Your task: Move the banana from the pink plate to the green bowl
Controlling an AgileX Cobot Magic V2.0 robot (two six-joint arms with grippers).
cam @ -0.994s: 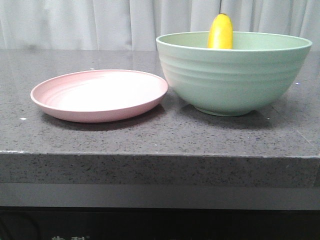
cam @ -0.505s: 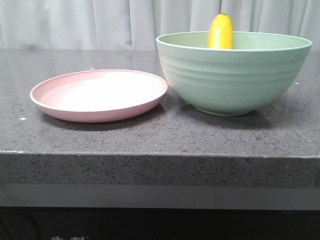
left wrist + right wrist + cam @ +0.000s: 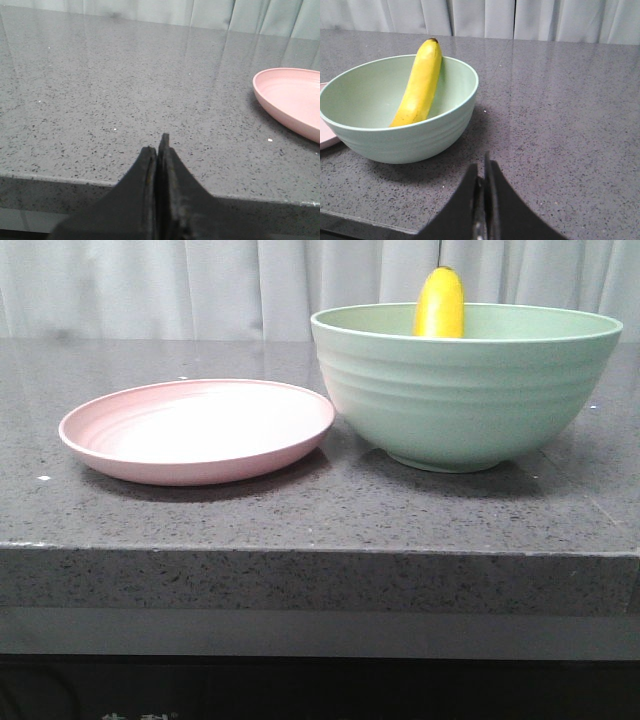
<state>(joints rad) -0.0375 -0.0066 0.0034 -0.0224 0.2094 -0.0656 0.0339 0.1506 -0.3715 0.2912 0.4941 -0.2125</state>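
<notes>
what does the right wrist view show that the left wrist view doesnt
Only the right wrist view shows the deep pale mint-green bowl with the curved yellow banana leaning inside against its wall, stem tip above the rim, and the right pincer, shut. Only the left wrist view shows the left pincer, shut, and much of the shallow pale pink plate, bare. Both share the speckled grey stone table and pale curtain.

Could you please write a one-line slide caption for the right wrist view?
Banana leaning inside the green bowl, right gripper shut and clear of it.
</notes>
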